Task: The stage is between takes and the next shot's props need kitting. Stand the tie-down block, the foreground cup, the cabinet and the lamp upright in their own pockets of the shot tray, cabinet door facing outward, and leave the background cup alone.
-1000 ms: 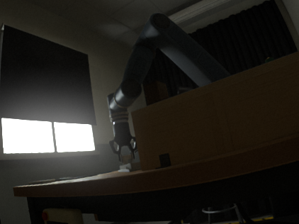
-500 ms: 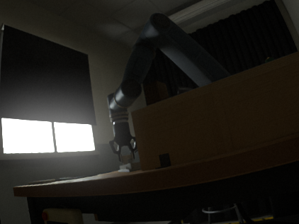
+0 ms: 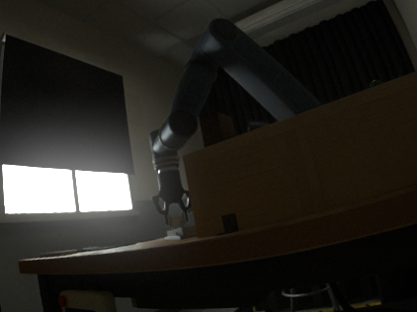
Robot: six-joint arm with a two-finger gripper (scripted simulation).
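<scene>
My gripper (image 3: 173,217) points straight down just above a small pale object (image 3: 174,233) that sits on the tabletop, close against the left end of the tall wooden wall. My fingers are still around a small tan-brown object. The dim light keeps me from telling which prop the pale object is, or whether it stands in a tray pocket. A small dark block (image 3: 229,223) stands upright on the table to the right of the gripper, at the foot of the wall.
The tall wooden wall (image 3: 306,168) fills the right side and hides whatever lies behind it. The curved table edge (image 3: 197,252) runs across the foreground. A bright window (image 3: 66,190) glares at the left.
</scene>
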